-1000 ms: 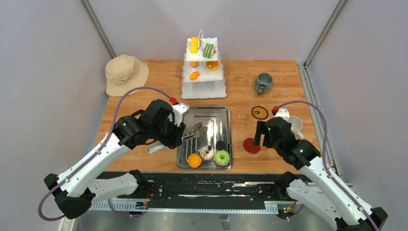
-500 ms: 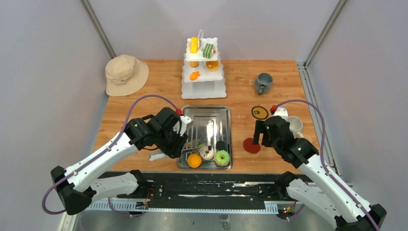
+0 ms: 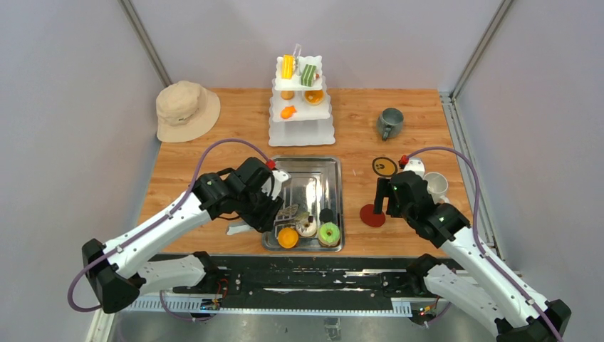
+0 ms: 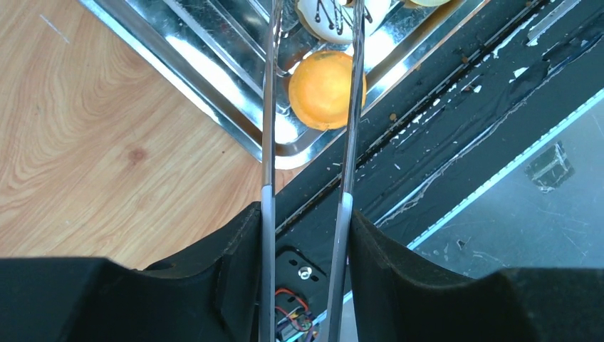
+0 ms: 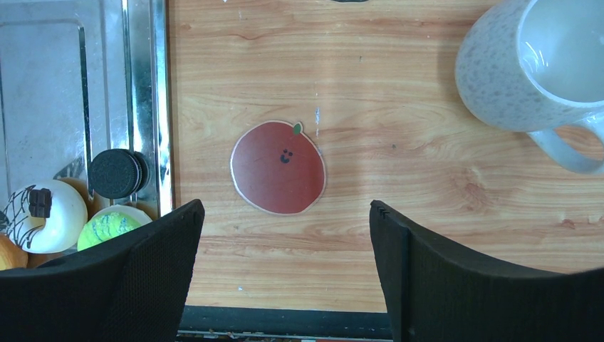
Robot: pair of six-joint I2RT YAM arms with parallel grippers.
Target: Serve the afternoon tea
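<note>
The left arm has pulled back to the near end of the steel tray (image 3: 320, 174). The left gripper (image 4: 306, 214), clamped on metal tongs (image 4: 268, 107), holds their 2 blades over the white donut (image 4: 322, 91) there. Picking looks underway; next, squeeze gently and lift. The right gripper (image 5: 285, 208) hangs spread, empty.

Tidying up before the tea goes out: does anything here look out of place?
The beige bucket hat, far left on the table, has nothing to do with tea. Otherwise nothing looks spilled or tipped: the pastries sit in the steel tray and on the white tiered stand.
</note>
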